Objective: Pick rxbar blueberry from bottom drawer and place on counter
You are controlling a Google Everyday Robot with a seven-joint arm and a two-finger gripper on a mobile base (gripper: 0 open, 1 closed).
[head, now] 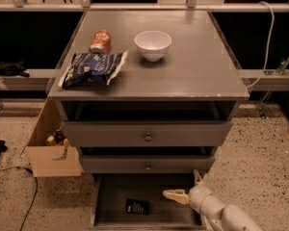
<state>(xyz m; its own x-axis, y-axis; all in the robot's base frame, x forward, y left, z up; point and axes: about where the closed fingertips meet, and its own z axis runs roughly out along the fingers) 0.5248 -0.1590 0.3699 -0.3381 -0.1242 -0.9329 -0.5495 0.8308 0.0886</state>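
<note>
At the centre, a grey cabinet (111, 134) with three drawers, seen from the front and from above. On top of the cabinet, the flat grey-brown surface (197, 69), worn along the front edge. At the cabinet's foot, the bottom drawer (113, 196), open, with a plain grey inside on show. Above it, two shut drawers, each with a round knob.

Against the cabinet's left side as seen, an open box (50, 160) of brown card on the speckled floor. From the lower right, past the cabinet's front right corner, a white arm (226, 218) stretched in toward the open drawer.

On the cabinet top, front left as seen, a crinkled blue-and-white bag (92, 67), lying flat near the edge.

At the arm's tip, the gripper (181, 183), over the right part of the drawer at the cabinet's foot. Fingers (176, 195) spread wide: one aimed left over the drawer floor, the other up toward the middle drawer's front. Nothing between them, nothing held.

Near the middle of the cabinet top, toward the back, a white bowl (153, 44), upright. Just behind the bag, toward the cabinet's back left, a red-and-white can (100, 41) on its side.

In the cabinet's bottom drawer, near the middle and toward the front, the rxbar (137, 206): small, dark, flat on the drawer floor, left of the fingers as seen and apart from them.
</note>
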